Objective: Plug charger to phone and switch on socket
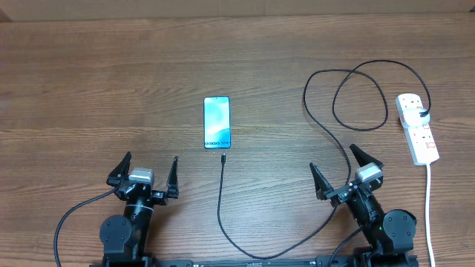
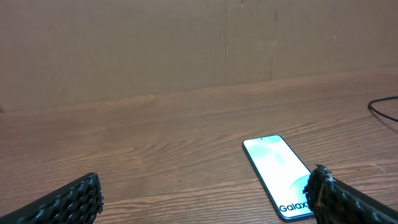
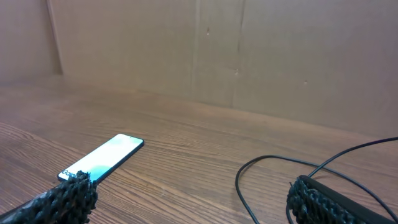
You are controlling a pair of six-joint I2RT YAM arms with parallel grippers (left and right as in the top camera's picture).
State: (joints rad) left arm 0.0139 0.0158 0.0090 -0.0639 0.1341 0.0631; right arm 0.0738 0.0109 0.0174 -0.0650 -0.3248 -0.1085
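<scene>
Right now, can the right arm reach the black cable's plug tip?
Probably yes: the right gripper is open, and only bare table lies between it and the charger tip near the phone.

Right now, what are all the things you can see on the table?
phone: one, light blue screen with black edge, lying flat mid-table
charger: one, black, tip just short of the phone, cable looping right to the socket
socket: one, white with red switches, far right
cord: one, white, running from the socket to the near edge
table: one, brown wood, under everything
left hand: one, black, open, near edge, left of the charger
right hand: one, black, open, near edge, beside the cable
</scene>
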